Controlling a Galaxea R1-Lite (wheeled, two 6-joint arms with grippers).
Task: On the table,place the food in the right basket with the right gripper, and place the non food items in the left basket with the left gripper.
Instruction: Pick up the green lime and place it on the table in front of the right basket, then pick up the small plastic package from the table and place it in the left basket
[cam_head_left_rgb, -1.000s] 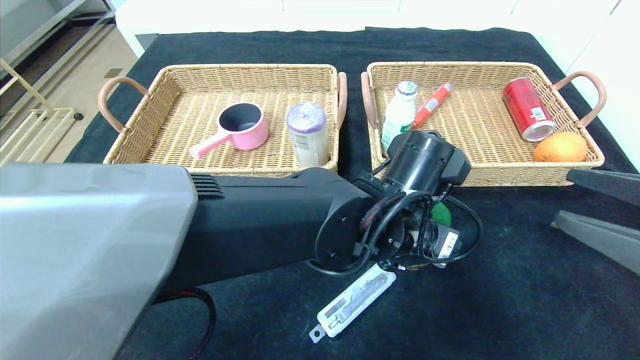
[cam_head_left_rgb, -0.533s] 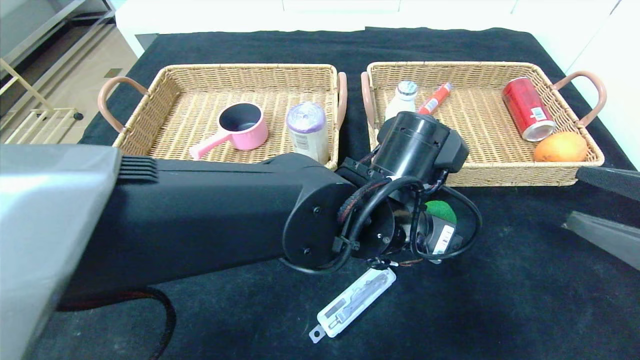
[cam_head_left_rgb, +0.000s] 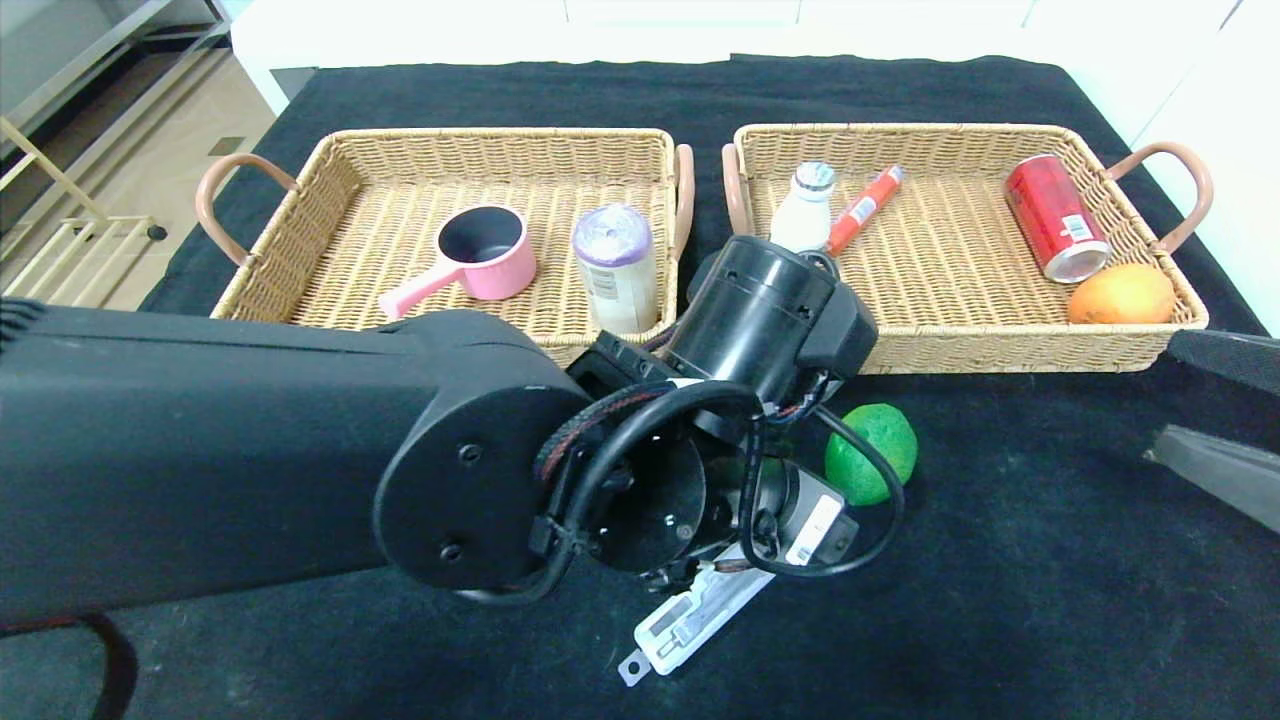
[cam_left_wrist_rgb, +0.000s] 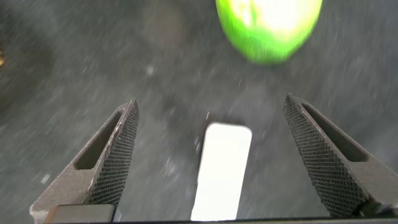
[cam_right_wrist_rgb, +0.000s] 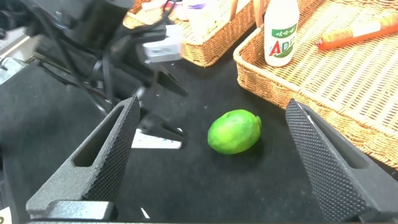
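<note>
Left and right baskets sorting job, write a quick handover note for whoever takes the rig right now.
Left gripper: open, above the white flat packet on the black table. Right gripper: open, holding nothing, at the table's right edge.
Done: pink saucepan and purple-capped roll in left wicker basket; white bottle, orange tube, red can, orange fruit in right wicker basket.
Left: packet goes left, green lime goes right.
</note>
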